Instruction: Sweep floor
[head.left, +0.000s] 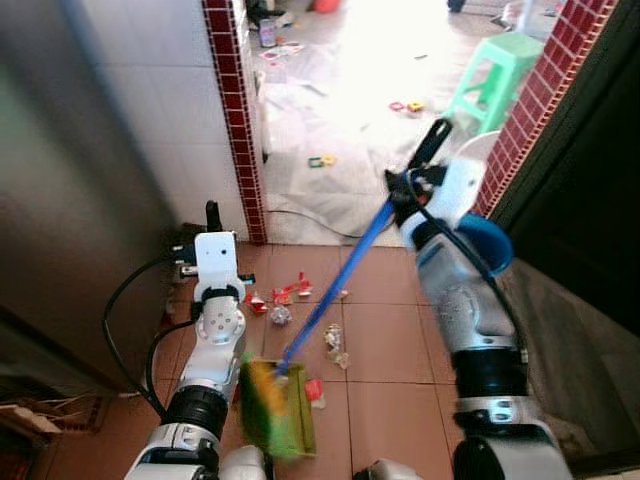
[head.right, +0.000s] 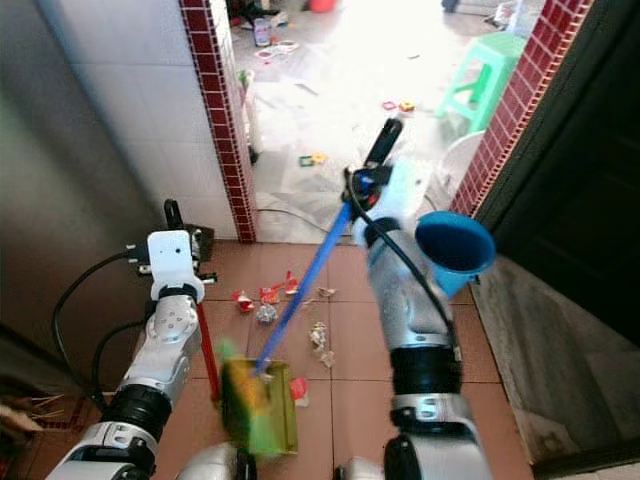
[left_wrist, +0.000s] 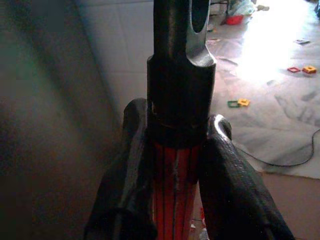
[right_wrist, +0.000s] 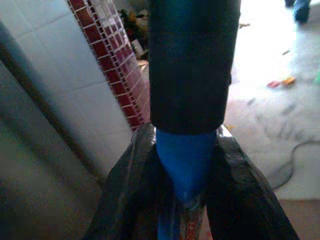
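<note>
Item: right gripper (right_wrist: 186, 165), raised toward one o'clock of the head views, fingers (right_wrist: 125, 200) clenched on the blue broom handle (head.left: 345, 280) just below its black end cap. Handle runs diagonally down toward seven o'clock to the broom head (head.left: 268, 385), yellow-green and blurred, at six o'clock on the brown tiled floor (head.left: 385, 330). Item: green dustpan (head.right: 262, 415), lying at the broom head, low in the scene between the two arms. Item: left gripper (left_wrist: 175, 165), at nine o'clock, fingers (left_wrist: 122, 185) grasping the red ribbed dustpan handle (head.right: 206, 345) just under its black top piece; the red shaft drops beside the left forearm toward the pan. Item: scattered litter (head.left: 280, 298), red and silvery scraps on the tiles at the centre, between the left arm and the broom handle; further crumpled scraps (head.left: 335, 345) just right of the handle. Item: blue funnel-shaped piece (head.right: 455, 245) beside the right forearm at three o'clock. Item: red mosaic pillar (head.left: 235, 120) with white tiled wall at eleven o'clock. Item: green plastic stool (head.left: 495, 80) at one o'clock on the bright pale floor beyond the doorway, small coloured bits (head.left: 322, 159) strewn nearby.
</note>
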